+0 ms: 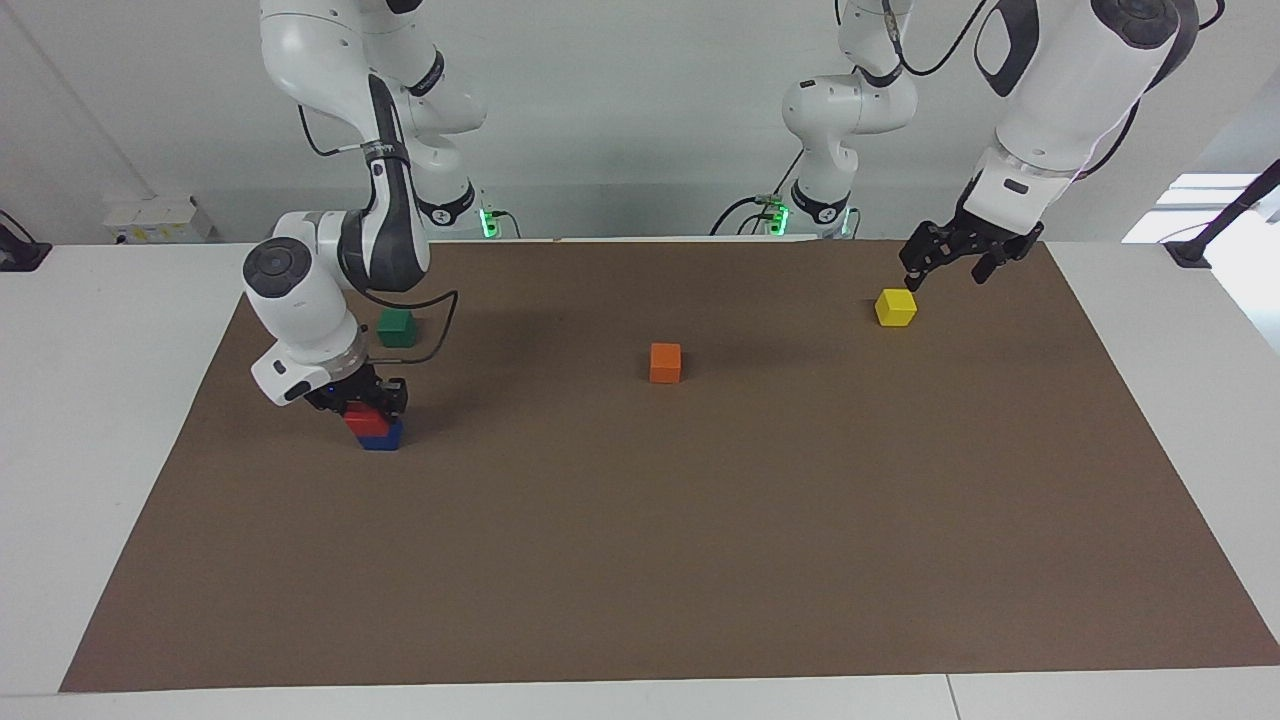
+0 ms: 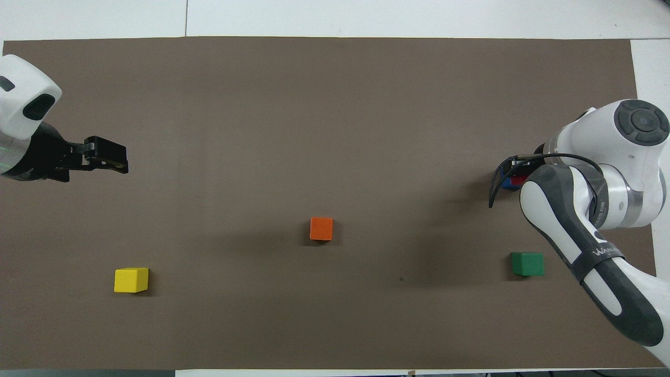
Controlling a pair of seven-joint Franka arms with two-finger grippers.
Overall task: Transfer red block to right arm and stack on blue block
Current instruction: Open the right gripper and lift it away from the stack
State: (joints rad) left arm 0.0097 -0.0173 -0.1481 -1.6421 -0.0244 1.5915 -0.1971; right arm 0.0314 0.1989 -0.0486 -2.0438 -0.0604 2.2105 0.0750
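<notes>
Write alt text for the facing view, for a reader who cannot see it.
The right arm's tool is down on the red block, which sits on the blue block on a brown mat. The left arm's tool hangs high above the mat; yellow, orange and green blocks lie apart.

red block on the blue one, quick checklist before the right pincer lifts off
1. red block resting on blue block: ok, it sits on top.
2. Edges lined up: not ok, the red one sits slightly off toward the right arm's end.
3. right pincer down at the stack: ok.
4. Pincer released: cannot tell.
5. green block away from the stack: ok, nearer the robots.
6. left pincer out of the way: ok, waiting high above the mat.
</notes>
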